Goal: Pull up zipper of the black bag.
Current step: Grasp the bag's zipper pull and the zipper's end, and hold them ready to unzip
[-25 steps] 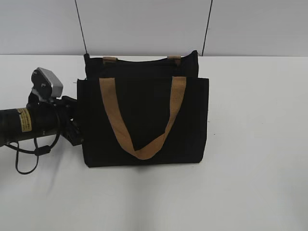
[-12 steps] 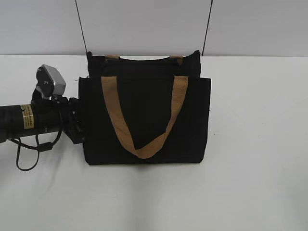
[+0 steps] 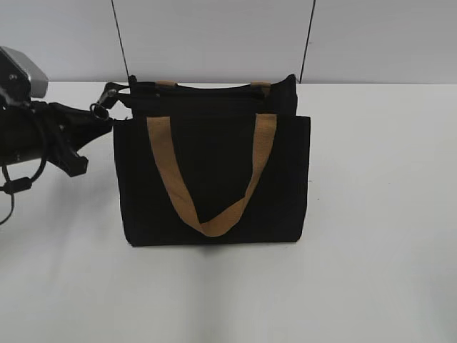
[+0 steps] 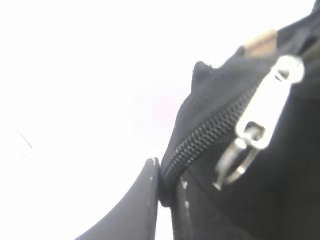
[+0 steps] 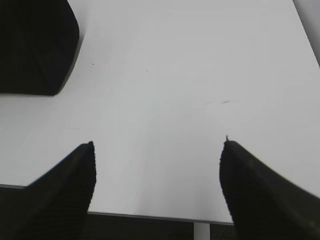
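Observation:
The black bag (image 3: 214,164) lies flat on the white table, its tan strap handle (image 3: 173,179) lying over the front. The zipper (image 3: 207,87) runs along its top edge. In the left wrist view the zipper teeth (image 4: 210,135) run up to the right, with the silver pull tab (image 4: 265,105) and its ring hanging beside them. My left gripper (image 4: 165,192) is shut on the end of the zipper at the bag's top left corner, also seen in the exterior view (image 3: 114,96). My right gripper (image 5: 157,150) is open and empty over bare table, with a bag corner (image 5: 35,45) at its upper left.
The white table (image 3: 378,214) spreads around the bag. Two thin black cables (image 3: 120,43) (image 3: 308,39) run up the wall behind it. The table's near edge (image 5: 150,216) lies just under the right gripper.
My left arm has risen from the middle of the bag's left side to its top left corner and now pinches the zipper end. The bag has barely shifted.

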